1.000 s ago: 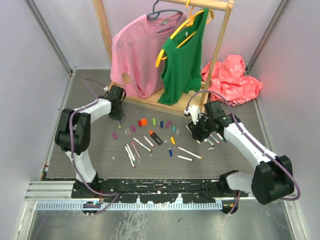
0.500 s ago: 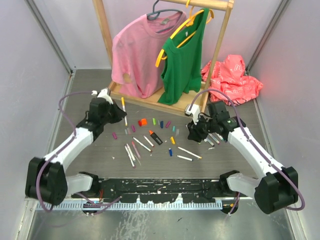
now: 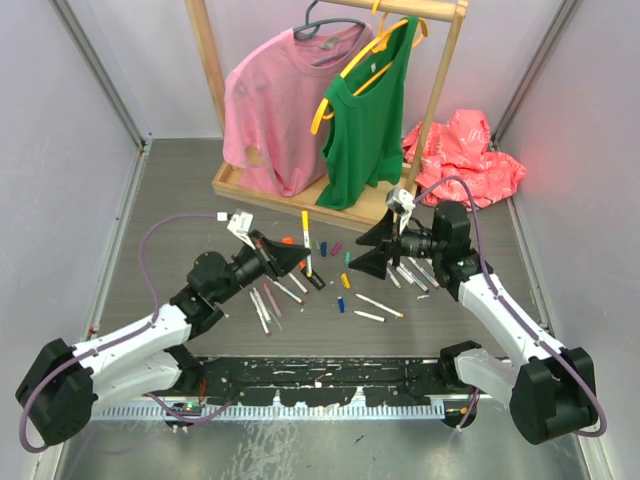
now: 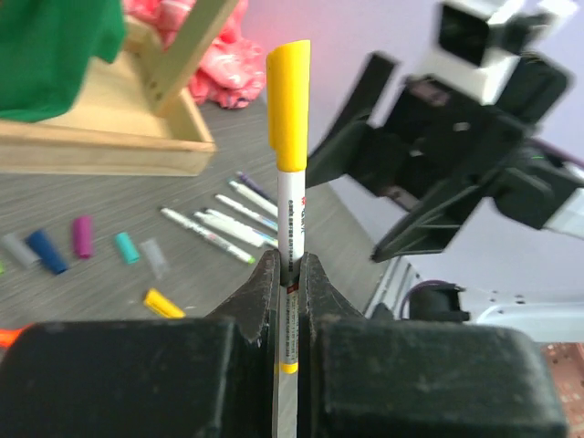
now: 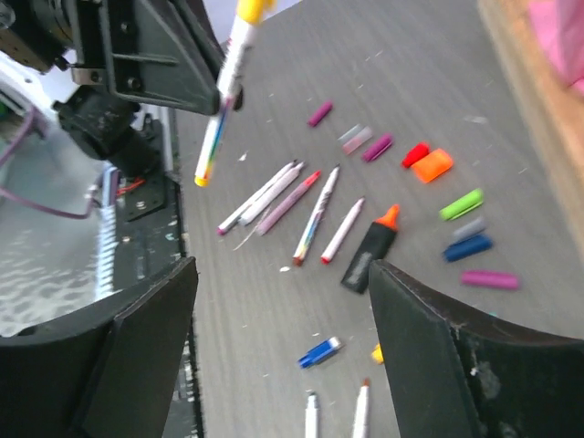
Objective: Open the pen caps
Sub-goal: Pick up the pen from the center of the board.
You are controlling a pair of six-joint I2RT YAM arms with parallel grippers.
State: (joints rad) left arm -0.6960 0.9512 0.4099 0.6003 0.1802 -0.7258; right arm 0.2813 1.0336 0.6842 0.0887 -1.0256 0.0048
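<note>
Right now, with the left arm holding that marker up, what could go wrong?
1. The left fingers pinch the marker low on its barrel, far from the yellow cap. A pull on the cap could tilt the marker or slip it out.
2. The right fingers stand open, but the cap is not yet between them. Closing now would likely miss it.

pink shirt (image 3: 268, 110): 1 | green shirt (image 3: 365, 130): 1 | rack (image 3: 205, 50): 1 | raised marker (image 4: 290, 228): 1 | yellow pen caps (image 4: 290, 105): 2 | arms (image 3: 130, 340): 2
</note>
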